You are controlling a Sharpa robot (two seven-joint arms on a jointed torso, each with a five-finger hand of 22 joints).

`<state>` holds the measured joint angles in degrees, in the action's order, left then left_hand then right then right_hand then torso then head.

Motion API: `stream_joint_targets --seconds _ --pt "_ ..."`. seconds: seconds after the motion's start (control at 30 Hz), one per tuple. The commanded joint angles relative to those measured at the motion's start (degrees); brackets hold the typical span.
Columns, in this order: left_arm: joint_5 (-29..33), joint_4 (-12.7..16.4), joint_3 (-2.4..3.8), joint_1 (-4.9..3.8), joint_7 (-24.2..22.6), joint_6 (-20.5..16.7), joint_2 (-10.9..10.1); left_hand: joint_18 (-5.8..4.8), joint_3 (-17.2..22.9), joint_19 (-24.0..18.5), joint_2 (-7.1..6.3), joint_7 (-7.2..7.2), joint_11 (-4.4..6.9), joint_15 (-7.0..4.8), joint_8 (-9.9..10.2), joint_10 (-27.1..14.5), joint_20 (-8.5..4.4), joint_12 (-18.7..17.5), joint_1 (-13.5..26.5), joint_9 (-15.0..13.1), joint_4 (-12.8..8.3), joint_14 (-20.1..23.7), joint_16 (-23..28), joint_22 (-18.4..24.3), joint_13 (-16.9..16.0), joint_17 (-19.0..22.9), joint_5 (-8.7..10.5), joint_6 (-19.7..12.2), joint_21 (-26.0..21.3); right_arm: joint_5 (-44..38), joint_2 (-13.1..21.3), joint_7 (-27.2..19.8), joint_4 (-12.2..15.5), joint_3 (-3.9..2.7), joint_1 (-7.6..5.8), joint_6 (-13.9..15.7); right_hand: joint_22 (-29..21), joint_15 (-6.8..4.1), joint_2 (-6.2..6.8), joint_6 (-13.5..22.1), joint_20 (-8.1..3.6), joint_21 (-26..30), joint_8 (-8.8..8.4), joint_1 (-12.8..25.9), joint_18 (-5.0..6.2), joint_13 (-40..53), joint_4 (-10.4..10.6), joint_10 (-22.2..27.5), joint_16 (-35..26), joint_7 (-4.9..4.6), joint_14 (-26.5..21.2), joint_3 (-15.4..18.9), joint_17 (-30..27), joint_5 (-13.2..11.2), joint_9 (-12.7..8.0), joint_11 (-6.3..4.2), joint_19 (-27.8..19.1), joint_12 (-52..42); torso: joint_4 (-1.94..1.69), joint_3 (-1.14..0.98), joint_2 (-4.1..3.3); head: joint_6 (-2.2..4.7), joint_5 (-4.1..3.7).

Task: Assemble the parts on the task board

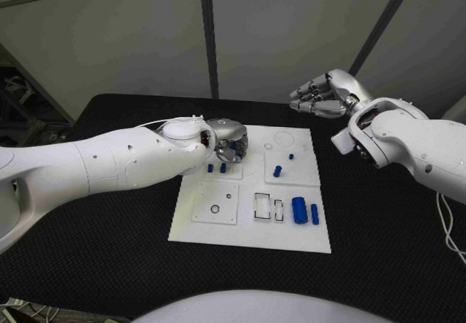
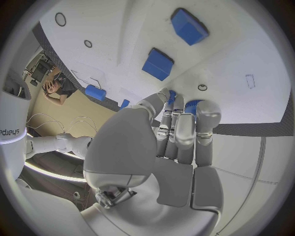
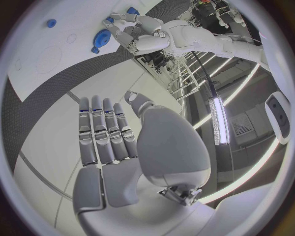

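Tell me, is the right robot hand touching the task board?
Apart. The head view shows the right robot hand raised beyond the task board's far edge, over black table.

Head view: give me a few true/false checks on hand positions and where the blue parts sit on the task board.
1. The left hand is over the far left part of the task board. True.
2. The right hand holds a blue part. False: it hangs past the board's far edge with straight fingers and nothing in it.
3. Two blue cylinders lie side by side near the board's near right corner. True.
4. The square plate with a small ring carries a standing blue peg. False: no blue part is on it.
5. Small blue pegs stand on the far right square plate. True.
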<state>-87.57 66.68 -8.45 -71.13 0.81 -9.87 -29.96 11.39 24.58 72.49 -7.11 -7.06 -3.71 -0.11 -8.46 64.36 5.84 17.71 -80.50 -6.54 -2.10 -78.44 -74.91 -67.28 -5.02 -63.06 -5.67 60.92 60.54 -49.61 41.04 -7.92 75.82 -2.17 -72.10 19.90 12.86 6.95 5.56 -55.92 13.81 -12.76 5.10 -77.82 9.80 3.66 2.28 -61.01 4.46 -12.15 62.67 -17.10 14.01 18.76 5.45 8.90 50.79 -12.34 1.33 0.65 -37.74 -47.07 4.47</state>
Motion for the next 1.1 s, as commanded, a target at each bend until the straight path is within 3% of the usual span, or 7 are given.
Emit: stream_joint_targets --seconds 0.03,0.73,0.87,0.97,1.1 --pt "0.7 0.0 -0.09 0.12 -0.5 0.8 -0.1 -4.63 1.2 0.5 -0.04 0.0 0.04 -0.13 0.5 0.7 -0.01 -0.7 -0.7 -0.1 -0.6 -0.6 -0.4 -0.8 0.0 -0.1 2.1 0.5 0.7 -0.1 0.0 -0.4 0.1 -0.03 -0.11 -0.3 -0.1 0.14 0.18 0.0 -0.1 0.3 -0.2 0.1 0.65 -0.1 0.1 0.3 -0.2 -0.36 0.3 0.3 -0.1 0.2 0.1 0.09 0.5 0.0 -0.04 0.03 0.01 0.02 -0.01" --pt "2.9 2.0 0.21 0.12 -1.1 -1.8 -2.1 -4.92 2.7 1.3 -0.36 -0.28 0.0 -0.15 0.9 2.1 -0.05 -1.8 -0.2 -0.2 -1.4 -1.3 -1.3 -2.6 -0.2 -1.0 2.37 1.3 2.4 -0.1 -0.1 -0.5 -0.1 -0.03 -0.1 -0.2 -0.1 0.15 0.17 0.0 -0.09 0.3 -0.2 0.1 0.64 0.0 0.1 0.3 -0.2 -0.36 0.3 0.3 -0.1 0.3 0.1 0.1 0.5 0.0 -0.05 -0.01 0.06 0.42 0.16" --pt "3.0 2.6 0.89 0.12 -1.1 -2.1 -2.8 -4.94 2.7 1.3 -0.4 -0.29 -0.02 -0.14 0.9 2.2 -0.04 -1.9 -0.1 -0.2 -1.4 -1.3 -1.4 -2.7 -0.2 -1.1 2.37 1.3 2.6 -0.1 -0.1 -0.5 -0.1 -0.03 -0.1 -0.2 -0.1 0.16 0.16 0.0 -0.09 0.4 -0.2 0.1 0.64 0.0 0.1 0.3 -0.3 -0.36 0.3 0.3 -0.1 0.3 0.1 0.1 0.5 0.0 -0.08 0.03 0.03 0.55 0.17" --pt "3.0 3.3 2.15 0.12 -1.0 -2.3 -3.4 -4.95 2.7 1.4 -0.45 -0.28 -0.02 -0.13 1.0 2.2 -0.03 -2.0 0.1 -0.2 -1.4 -1.4 -1.4 -2.8 -0.2 -1.1 2.37 1.4 2.6 -0.1 0.0 -0.5 -0.2 -0.03 -0.09 -0.2 -0.1 0.16 0.16 0.0 -0.09 0.4 -0.2 0.1 0.64 0.0 0.1 0.3 -0.3 -0.36 0.3 0.3 -0.1 0.3 0.1 0.1 0.5 0.0 -0.05 0.0 0.03 0.63 0.18" --pt "3.4 4.1 3.14 0.13 -0.8 -2.3 -4.4 -4.99 2.8 1.5 -0.48 -0.27 -0.01 -0.12 1.0 2.4 -0.02 -2.1 0.2 -0.2 -1.3 -1.4 -1.5 -2.9 -0.2 -1.2 2.37 1.5 2.8 -0.1 0.0 -0.5 -0.2 -0.03 -0.09 -0.2 -0.1 0.16 0.16 0.0 -0.09 0.4 -0.2 0.1 0.64 0.0 0.1 0.3 -0.3 -0.36 0.3 0.3 -0.1 0.3 0.1 0.1 0.5 0.0 -0.09 -0.01 0.06 0.71 0.22"
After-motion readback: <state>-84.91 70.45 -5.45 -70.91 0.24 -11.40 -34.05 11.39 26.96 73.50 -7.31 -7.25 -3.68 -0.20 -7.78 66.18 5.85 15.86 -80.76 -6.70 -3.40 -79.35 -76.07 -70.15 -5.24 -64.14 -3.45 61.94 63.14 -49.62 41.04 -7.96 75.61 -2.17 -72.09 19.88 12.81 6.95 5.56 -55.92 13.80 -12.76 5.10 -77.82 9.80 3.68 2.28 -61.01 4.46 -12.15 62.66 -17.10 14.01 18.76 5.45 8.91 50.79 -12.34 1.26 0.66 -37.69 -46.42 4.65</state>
